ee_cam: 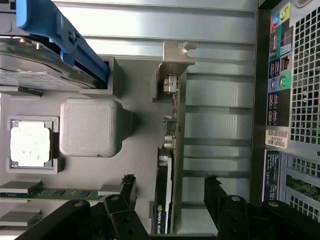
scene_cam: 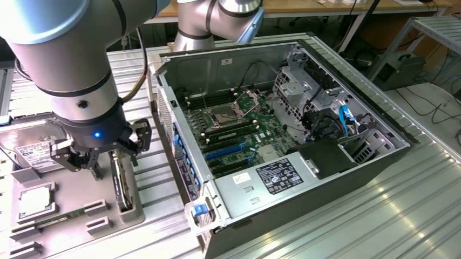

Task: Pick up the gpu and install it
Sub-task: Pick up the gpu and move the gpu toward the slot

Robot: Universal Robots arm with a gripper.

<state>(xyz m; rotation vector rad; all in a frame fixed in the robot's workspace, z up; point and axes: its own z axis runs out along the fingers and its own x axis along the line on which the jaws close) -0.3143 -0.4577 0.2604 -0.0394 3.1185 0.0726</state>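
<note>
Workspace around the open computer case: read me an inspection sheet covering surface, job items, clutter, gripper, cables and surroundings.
Surface: ribbed metal table, with a grey parts holder on it at the exterior view's left.
Job's things: graphics card standing on edge in the holder; computer case lying open beside it.
Clutter: hard drive, processor chip and memory stick, all in the holder.
Grippers: gripper over the card, jaws open on either side of it, not touching it.
Cables: blue cables and black cables inside the case.
Surroundings: desk; floor cables.
</note>
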